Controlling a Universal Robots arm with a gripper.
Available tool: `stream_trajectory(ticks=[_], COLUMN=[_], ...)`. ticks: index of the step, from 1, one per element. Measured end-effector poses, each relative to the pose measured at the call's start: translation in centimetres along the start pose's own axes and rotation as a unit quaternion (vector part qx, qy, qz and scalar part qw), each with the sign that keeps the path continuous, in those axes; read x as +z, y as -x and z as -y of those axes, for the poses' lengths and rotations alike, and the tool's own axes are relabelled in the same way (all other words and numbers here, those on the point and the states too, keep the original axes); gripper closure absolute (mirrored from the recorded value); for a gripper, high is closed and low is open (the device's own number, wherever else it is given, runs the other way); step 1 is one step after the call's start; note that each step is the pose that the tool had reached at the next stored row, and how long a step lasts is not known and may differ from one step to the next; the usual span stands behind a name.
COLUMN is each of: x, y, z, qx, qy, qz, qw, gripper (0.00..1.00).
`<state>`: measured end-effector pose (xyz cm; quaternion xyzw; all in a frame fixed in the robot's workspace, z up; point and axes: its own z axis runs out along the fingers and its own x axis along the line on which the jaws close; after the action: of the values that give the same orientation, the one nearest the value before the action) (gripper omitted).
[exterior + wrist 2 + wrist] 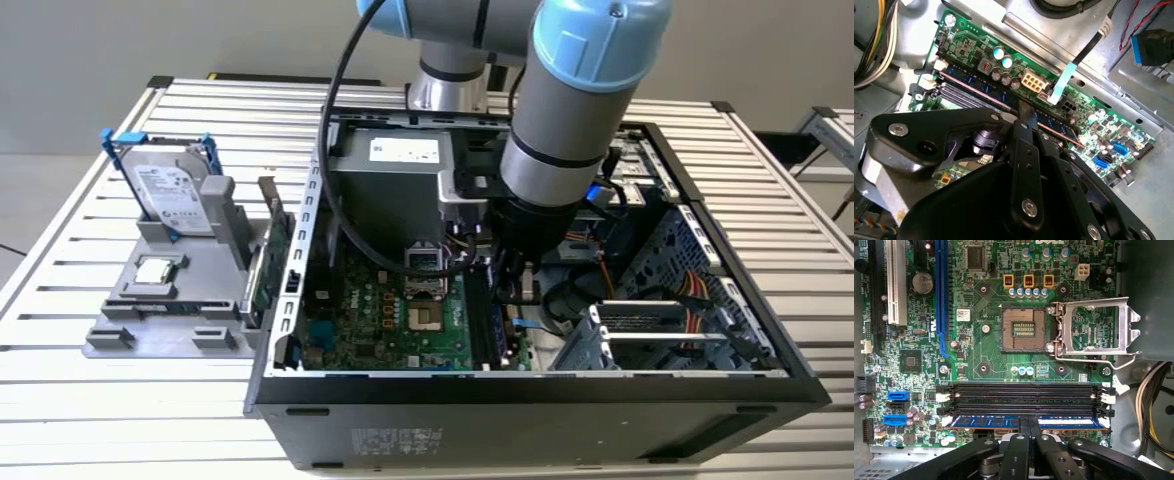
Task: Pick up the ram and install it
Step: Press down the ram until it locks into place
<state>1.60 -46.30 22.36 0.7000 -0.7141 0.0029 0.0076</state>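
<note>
Claw (1029, 427) pinched shut on the ram (984, 421), which sits in the nearest memory slot of the motherboard (989, 347); pickup done, full seating unclear.

Empty slots (1024, 395) beside ram (984, 421)

gripper (1029, 432) is matt black plastic-looking with shiny screws, ram (1024, 421) a glossy blue board, motherboard (984, 340) glossy green; at its 3 o'clock, bare-metal CPU bracket (1094, 327).
</note>
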Motion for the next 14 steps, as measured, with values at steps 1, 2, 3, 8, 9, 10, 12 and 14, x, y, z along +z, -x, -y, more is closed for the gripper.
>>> stream_trajectory(ticks=[1,2,3,8,9,10,12,14], x=[-0.35,-0.72,-1.02,-2.84,-3.17,-3.46,-4.03,-4.45], y=[-0.04,-0.07,-0.07,-0.1,-0.1,-0.11,-0.12,-0.13], z=[-0.01,-0.02,-0.02,-0.03,-0.03,-0.03,-0.04,-0.04], qx=[0.0,0.0,0.0,0.0,0.0,0.0,0.0,0.0], qy=[0.0003,0.0004,0.0004,0.0008,0.0008,0.0008,0.0008,0.0009], qz=[-0.0011,-0.0017,-0.0015,-0.0017,-0.0017,-0.0017,-0.0017,-0.0017], qw=[1.0,1.0,1.0,1.0,1.0,1.0,1.0,1.0], gripper=[1.0,1.0,1.0,1.0,1.0,1.0,1.0,1.0])
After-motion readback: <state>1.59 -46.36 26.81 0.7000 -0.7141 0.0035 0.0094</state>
